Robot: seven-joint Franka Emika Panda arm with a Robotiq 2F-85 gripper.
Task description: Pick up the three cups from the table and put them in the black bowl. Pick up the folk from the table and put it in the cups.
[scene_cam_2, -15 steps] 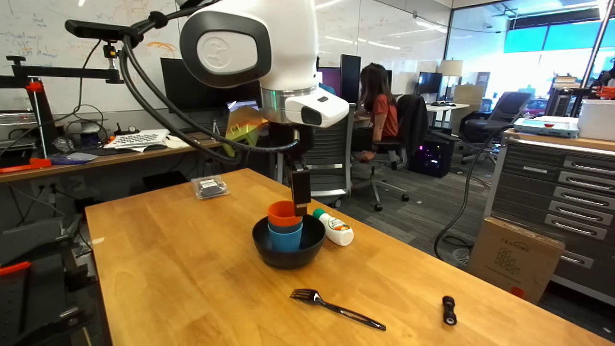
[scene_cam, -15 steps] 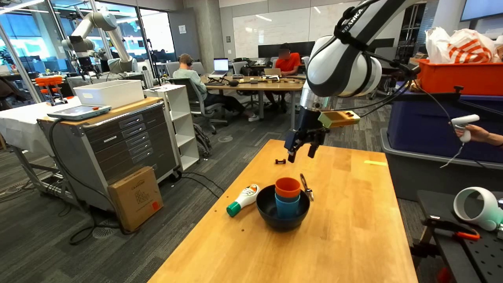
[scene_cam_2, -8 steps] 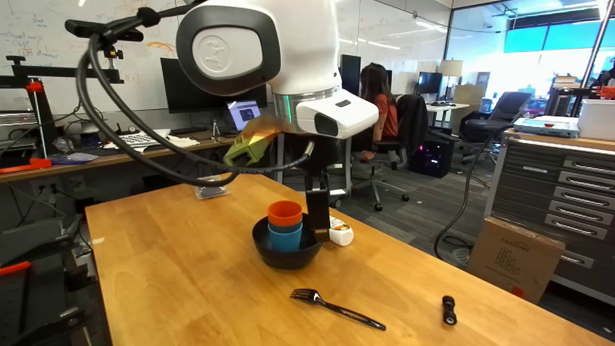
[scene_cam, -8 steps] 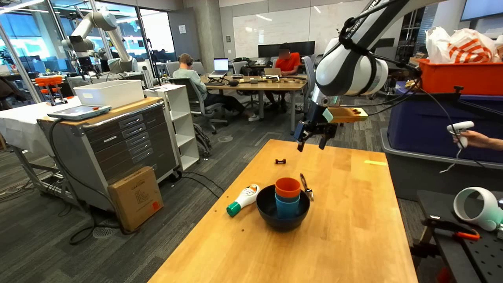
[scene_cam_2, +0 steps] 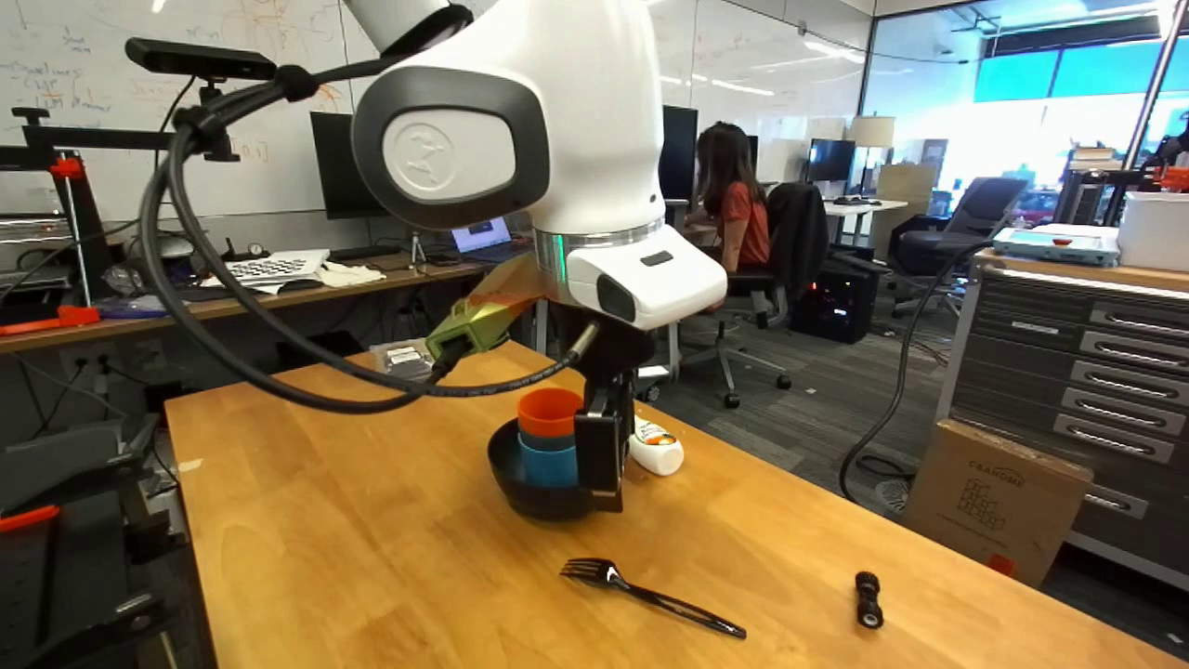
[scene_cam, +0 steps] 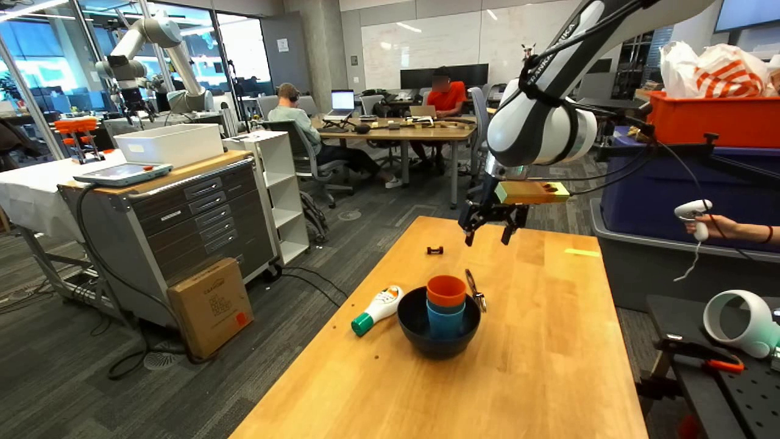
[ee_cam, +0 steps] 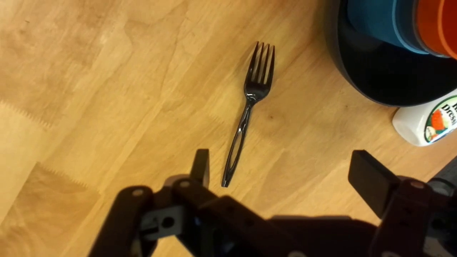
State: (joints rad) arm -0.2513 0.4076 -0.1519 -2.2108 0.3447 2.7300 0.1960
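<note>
The three cups are nested upright in the black bowl (scene_cam_2: 509,483). The orange cup (scene_cam_2: 548,412) is on top, the dark grey-blue cup (scene_cam_2: 546,440) shows as a band in the middle, and the blue cup (scene_cam_2: 548,467) is lowest. The fork (ee_cam: 257,89) is black and lies flat on the table (scene_cam: 536,341) beside the bowl. In the wrist view its handle end lies between the fingers, nearer the left one. My gripper (ee_cam: 280,162) is open and empty above the table. In an exterior view the gripper (scene_cam: 487,239) shows both fingers apart.
A white bottle with a green cap (scene_cam: 378,310) lies against or close beside the bowl. A small black dumbbell-shaped object (scene_cam_2: 868,599) lies near the table edge. A clear packet (scene_cam_2: 405,360) lies at a table corner. Cables (scene_cam_2: 279,367) hang from the arm.
My gripper has moved away from the bowl and cups toward the fork's side and is now lower. Its fingers are still wide apart. The cups, bowl and fork have not moved.
</note>
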